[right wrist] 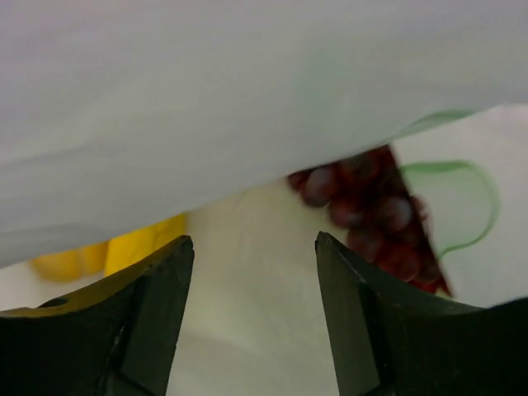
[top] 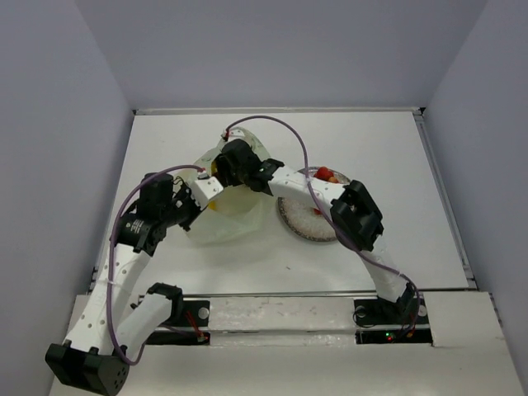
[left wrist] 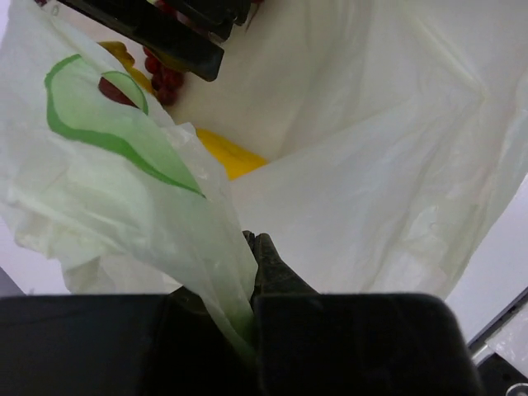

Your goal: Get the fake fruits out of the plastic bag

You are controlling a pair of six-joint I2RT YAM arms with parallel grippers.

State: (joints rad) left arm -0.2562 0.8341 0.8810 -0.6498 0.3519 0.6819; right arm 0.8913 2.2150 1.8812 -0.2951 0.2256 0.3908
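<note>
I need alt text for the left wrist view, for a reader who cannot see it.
The left pincer is shut on a fold of the plastic bag. Inside lie a yellow fruit and a dark red grape bunch, with the right pincer above them.

A white table (top: 388, 148) fills the middle of the top view, its surface matte and plain. Three pale grey-lavender panels close it in: the back wall (top: 280, 49) across the upper part of the frame, the left wall (top: 49, 165) slanting down the left side, and the right wall (top: 495, 124) slanting down the right side. A thin metal strip (top: 330, 110) runs along the table's far edge, and a second strip (top: 445, 198) follows its right edge. At the bottom of the frame a white ledge (top: 280, 318) spans the near edge. The light is even and diffuse, with only faint, soft shadows on the tabletop.
</note>
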